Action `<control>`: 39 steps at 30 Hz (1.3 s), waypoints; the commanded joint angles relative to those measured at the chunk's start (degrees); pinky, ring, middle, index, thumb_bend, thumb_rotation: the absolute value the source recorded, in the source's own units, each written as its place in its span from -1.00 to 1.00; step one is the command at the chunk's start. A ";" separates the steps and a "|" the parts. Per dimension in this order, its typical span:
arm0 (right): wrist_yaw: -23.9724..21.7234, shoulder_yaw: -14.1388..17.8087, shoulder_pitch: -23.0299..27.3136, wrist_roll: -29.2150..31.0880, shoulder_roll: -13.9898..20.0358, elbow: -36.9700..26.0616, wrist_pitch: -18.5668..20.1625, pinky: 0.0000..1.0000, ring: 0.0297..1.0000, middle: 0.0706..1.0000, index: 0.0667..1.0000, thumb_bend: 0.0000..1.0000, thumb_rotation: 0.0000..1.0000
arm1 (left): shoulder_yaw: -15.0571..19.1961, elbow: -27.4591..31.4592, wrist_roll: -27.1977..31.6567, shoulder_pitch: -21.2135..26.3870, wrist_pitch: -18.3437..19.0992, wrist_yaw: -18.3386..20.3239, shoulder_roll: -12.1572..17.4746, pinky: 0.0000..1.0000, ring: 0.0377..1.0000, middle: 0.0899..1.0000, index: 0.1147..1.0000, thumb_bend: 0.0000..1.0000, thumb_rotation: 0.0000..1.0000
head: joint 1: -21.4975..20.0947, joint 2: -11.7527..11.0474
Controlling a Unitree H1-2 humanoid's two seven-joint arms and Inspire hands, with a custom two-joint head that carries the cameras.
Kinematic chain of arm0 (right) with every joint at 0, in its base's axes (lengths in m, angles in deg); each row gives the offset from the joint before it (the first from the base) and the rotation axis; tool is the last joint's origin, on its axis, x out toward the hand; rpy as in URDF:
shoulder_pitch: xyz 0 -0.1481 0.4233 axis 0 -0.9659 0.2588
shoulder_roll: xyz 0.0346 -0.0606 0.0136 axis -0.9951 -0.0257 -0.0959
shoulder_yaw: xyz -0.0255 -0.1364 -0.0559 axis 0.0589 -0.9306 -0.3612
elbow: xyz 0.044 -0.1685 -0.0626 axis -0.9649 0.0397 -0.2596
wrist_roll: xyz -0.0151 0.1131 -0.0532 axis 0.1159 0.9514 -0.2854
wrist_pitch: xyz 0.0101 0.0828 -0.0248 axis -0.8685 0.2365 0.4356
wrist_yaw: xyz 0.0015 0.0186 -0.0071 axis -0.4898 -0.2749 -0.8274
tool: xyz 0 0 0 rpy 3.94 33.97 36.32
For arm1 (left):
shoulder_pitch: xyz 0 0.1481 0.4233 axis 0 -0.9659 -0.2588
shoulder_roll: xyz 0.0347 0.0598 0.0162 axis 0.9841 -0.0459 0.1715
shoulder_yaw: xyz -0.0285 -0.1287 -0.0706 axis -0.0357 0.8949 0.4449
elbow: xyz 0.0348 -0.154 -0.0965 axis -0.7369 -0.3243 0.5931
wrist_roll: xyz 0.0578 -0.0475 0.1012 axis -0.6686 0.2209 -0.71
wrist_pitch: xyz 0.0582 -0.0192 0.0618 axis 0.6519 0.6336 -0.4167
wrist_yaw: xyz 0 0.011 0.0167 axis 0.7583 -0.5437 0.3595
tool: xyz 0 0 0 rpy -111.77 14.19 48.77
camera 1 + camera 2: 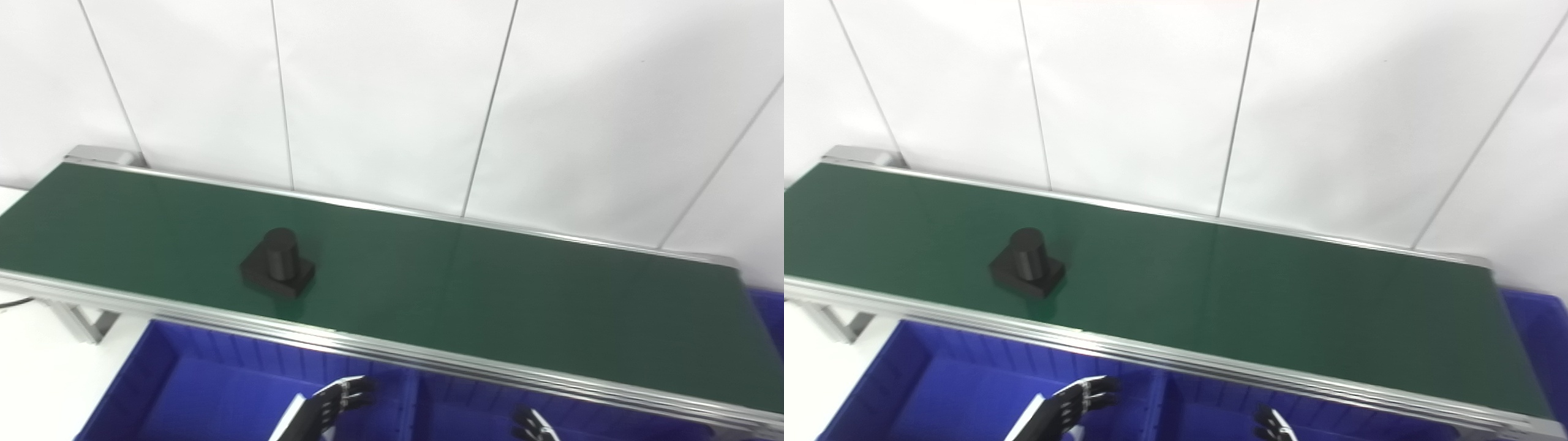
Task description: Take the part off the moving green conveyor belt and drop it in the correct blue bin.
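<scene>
Fingers on my left hand are hanging spread and empty over the near blue bin; right hand I can't tell. Black part is sitting left-center on the green belt, and reaching late might mean missing it.

Colours: green, black, blue, white.
Black part on plain dark-green belt; blue bins; white panelled wall.
</scene>
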 commanded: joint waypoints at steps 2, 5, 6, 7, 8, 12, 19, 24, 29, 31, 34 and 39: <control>0.87 -0.01 0.18 -1.30 -0.89 -1.61 -2.92 0.50 0.61 0.65 0.72 0.34 -1.00 | 0.41 1.54 1.21 0.38 -1.15 0.70 0.59 0.70 0.56 0.59 0.51 0.12 -1.00 | -0.96 0.07; 1.26 0.20 0.10 -2.49 -1.52 -1.42 -2.92 0.49 0.61 0.65 0.71 0.34 -0.95 | 0.66 1.46 1.23 0.37 -1.48 1.05 0.90 0.70 0.56 0.60 0.52 0.09 -1.00 | -1.74 0.32; 1.24 0.30 0.03 -2.77 -1.74 -1.39 -2.92 0.50 0.61 0.66 0.72 0.33 -0.92 | 0.76 1.24 1.23 0.40 -1.75 1.09 1.01 0.69 0.53 0.58 0.51 0.10 -1.00 | -1.94 0.26; 1.25 0.28 0.01 -2.88 -1.83 -1.33 -2.93 0.50 0.61 0.66 0.72 0.33 -0.92 | 0.85 1.14 1.33 0.40 -1.86 1.11 1.06 0.69 0.53 0.58 0.51 0.10 -1.00 | -1.94 0.26; 1.43 0.17 0.01 -3.03 -1.88 -1.20 -2.94 0.49 0.62 0.67 0.73 0.32 -0.92 | 0.95 1.12 1.65 0.38 -1.89 1.24 1.11 0.69 0.53 0.58 0.50 0.11 -1.00 | -2.15 0.28; 2.36 -0.30 0.12 -3.32 -2.01 -0.71 -2.91 0.48 0.61 0.66 0.73 0.31 -0.89 | 1.41 2.08 2.30 0.12 -1.02 1.17 1.15 0.71 0.53 0.58 0.50 0.09 -1.00 | -2.91 0.35; 4.05 -0.16 0.46 -5.30 -2.34 -0.92 -2.94 0.47 0.61 0.69 0.72 0.28 -0.89 | 2.08 2.56 2.66 0.39 -0.25 1.33 1.22 0.75 0.55 0.59 0.49 0.09 -1.00 | -2.69 1.06; 2.35 0.98 3.40 -4.19 -2.73 -3.72 -2.77 0.52 0.64 0.69 0.73 0.31 -0.86 | 2.10 2.00 2.06 0.95 -0.44 0.90 0.79 0.69 0.52 0.57 0.48 0.11 -1.00 | -2.72 0.44; 0.17 2.79 8.90 -4.15 -2.86 -7.05 0.38 0.56 0.65 0.68 0.73 0.36 -0.83 | 2.18 1.36 1.58 1.54 -0.84 0.28 0.27 0.67 0.51 0.56 0.47 0.09 -1.00 | -2.39 0.57; -1.18 3.11 10.98 -4.15 -2.74 -8.41 1.95 0.54 0.65 0.68 0.73 0.39 -0.84 | 2.33 0.93 1.83 1.75 -1.21 0.28 0.17 0.67 0.52 0.57 0.47 0.12 -1.00 | -2.28 0.58; -3.78 3.03 14.43 -4.35 -1.98 -9.51 3.37 0.56 0.67 0.70 0.76 0.37 -0.78 | 2.63 1.19 1.65 1.69 -0.57 -0.11 -0.07 0.68 0.53 0.58 0.47 0.14 -1.00 | -2.55 0.56; -7.45 3.12 19.96 -5.61 -1.55 -11.08 7.77 0.58 0.68 0.73 0.78 0.39 -0.65 | 2.88 1.31 1.80 1.84 -0.42 -0.07 -0.38 0.67 0.52 0.58 0.47 0.12 -1.00 | -2.54 0.50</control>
